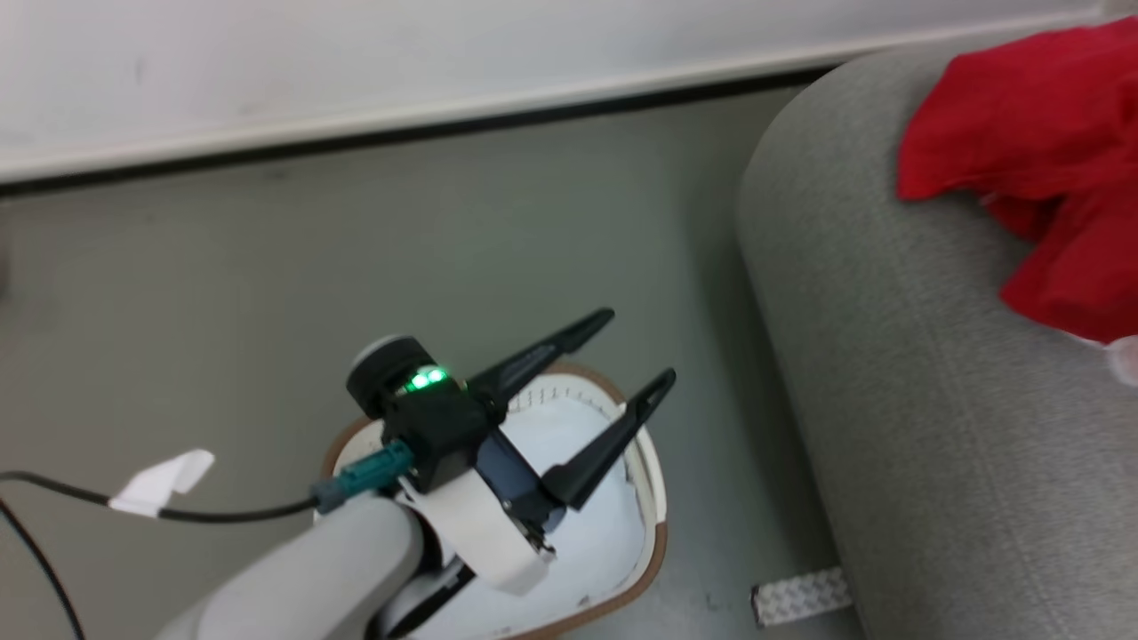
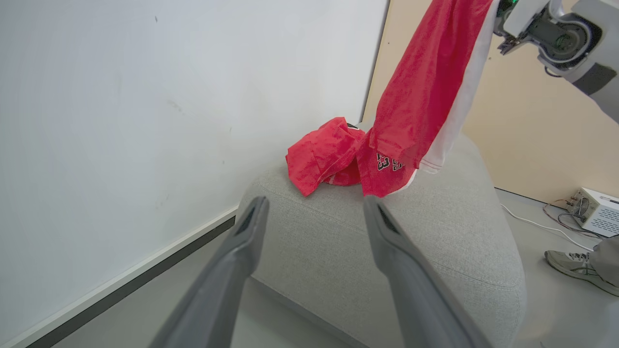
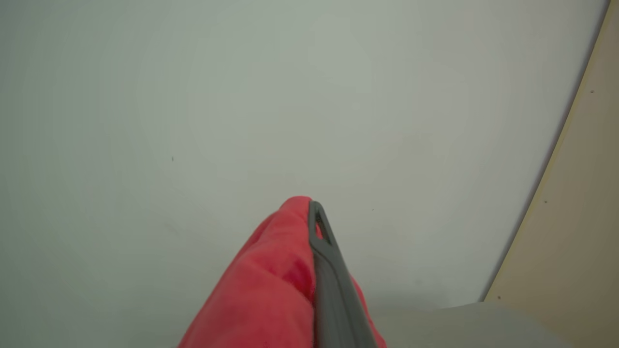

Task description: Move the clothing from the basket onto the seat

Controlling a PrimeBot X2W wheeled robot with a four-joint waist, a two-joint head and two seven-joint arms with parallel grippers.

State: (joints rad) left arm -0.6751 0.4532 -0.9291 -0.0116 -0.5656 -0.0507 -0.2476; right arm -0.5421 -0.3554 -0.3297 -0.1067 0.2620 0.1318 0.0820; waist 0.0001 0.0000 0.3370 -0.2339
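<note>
In the head view, at lower centre, the left gripper (image 1: 638,348) hangs over the basket (image 1: 653,551), its jaws wide apart with nothing between them. A white pad (image 1: 596,533) lies inside the basket. To the right, the grey seat (image 1: 889,400) takes up the right side, with red clothing (image 1: 1022,151) on it at the upper right.

In the left wrist view, a red garment (image 2: 321,157) lies crumpled on the seat at centre. Right of it the jersey (image 2: 425,96) hangs down from the upper right, its lower hem beside the crumpled one. A person's shoe (image 2: 573,265) is at the lower right.

In the right wrist view, at bottom centre, the right gripper (image 3: 309,207) has its jaws clamped together on the jersey's red cloth.
</note>
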